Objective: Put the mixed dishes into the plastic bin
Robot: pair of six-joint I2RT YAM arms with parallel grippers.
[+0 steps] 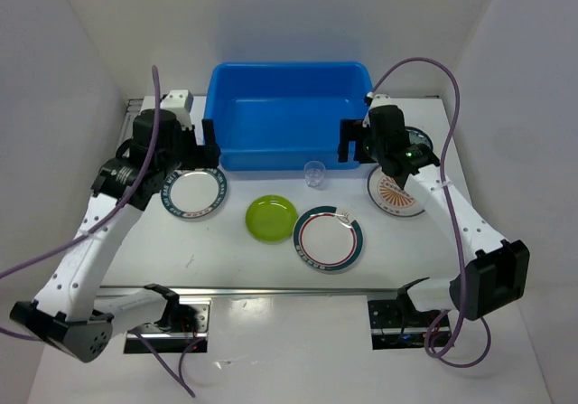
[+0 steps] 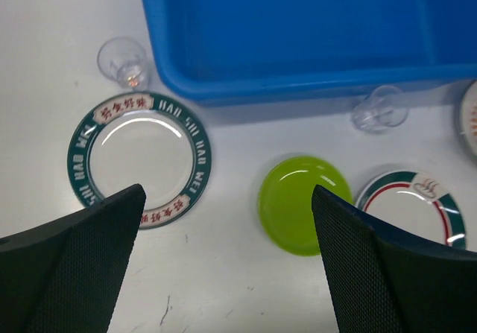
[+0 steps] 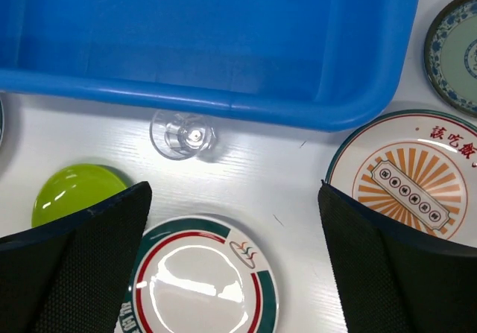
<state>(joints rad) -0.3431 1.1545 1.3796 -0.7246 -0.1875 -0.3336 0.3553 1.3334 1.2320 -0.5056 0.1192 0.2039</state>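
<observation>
Both pairs of jaws are spread wide and hold nothing. They hover above the surface just in front of the bin, which looks empty; every dish lies outside it.

The left jaws hang over the teal plate. In the left wrist view it lies flat just ahead of them, nearer the finger at the view's left. It is round, with no long axis, so any stretch of rim would serve, and the left arm is plainly the nearer one. A cup stands just beyond that plate, by the bin's corner, and could be knocked.

The right jaws hover over the red-ringed plate, with the sunburst plate to one side and a second cup ahead against the bin wall. The lime plate lies between the arms, and the dark plate lies by the bin's right end. I judge that each dish must be lifted over the bin's near wall.
</observation>
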